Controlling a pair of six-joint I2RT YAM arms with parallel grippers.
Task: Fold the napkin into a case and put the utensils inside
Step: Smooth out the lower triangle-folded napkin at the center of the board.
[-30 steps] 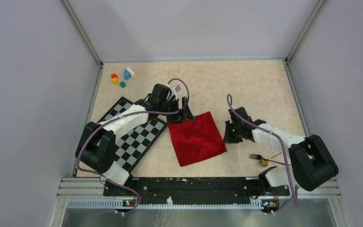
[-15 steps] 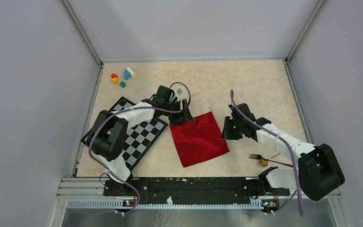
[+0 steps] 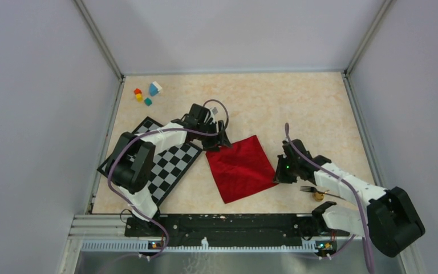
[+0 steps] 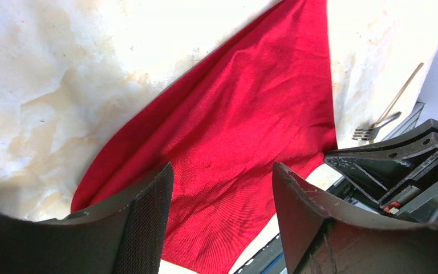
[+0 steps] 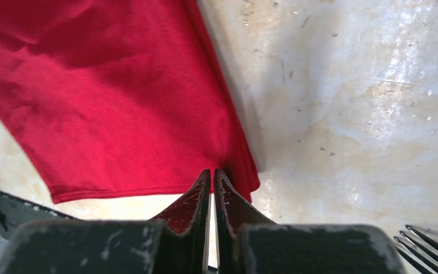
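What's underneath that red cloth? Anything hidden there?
The red cloth lies fairly flat on the pale marbled table, which shows around it. What is directly beneath is covered. The fork and spoon lie on bare table to its right, not under it.

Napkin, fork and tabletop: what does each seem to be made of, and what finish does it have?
Napkin: woven cloth, bright red with a slight sheen; fine weave and soft creases show.
Fork: probably metal, grey; thin tines with a dull glint.
Tabletop: hard, smooth, marble-patterned beige; the glossy reflections suggest laminate or stone, and I cannot tell which.
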